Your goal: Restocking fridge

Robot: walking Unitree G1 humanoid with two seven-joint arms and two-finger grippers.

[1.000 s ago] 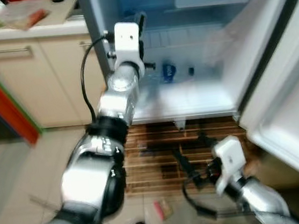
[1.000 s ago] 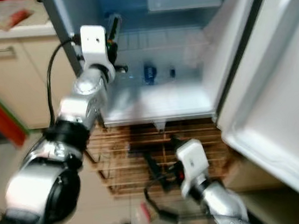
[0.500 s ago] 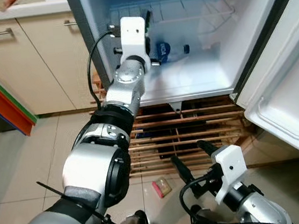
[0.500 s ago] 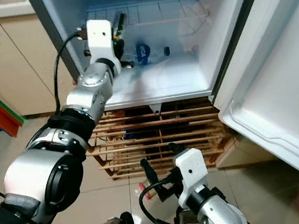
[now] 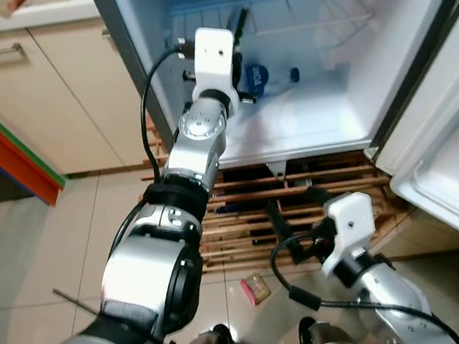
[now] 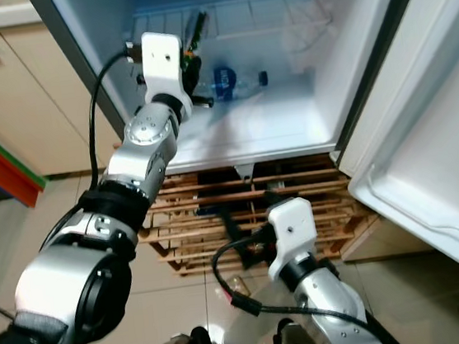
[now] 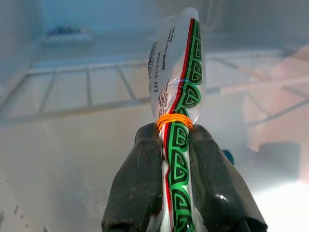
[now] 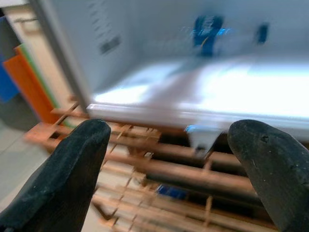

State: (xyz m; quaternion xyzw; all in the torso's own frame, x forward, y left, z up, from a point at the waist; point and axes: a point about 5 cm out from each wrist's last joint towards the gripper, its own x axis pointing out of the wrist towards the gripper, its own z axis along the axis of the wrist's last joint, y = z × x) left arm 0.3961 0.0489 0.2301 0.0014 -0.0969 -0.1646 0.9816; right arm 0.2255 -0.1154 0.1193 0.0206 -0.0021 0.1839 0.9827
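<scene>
L claw (image 7: 179,159) is reached into the open fridge (image 5: 307,122), pinched on a green-patterned packet (image 7: 181,82) above the shelf, near a water bottle (image 6: 231,79). R claw (image 8: 169,169) is held spread, low by the wooden rack (image 5: 242,212).

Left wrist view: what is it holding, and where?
The left gripper pinches a green-striped plastic packet just below its orange rubber band.

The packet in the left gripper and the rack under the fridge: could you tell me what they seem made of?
Packet: likely thin glossy plastic film; it is translucent, crinkled, printed, and bound by an orange band.
Rack: apparently unpainted wood; brown slats with visible gaps.
</scene>
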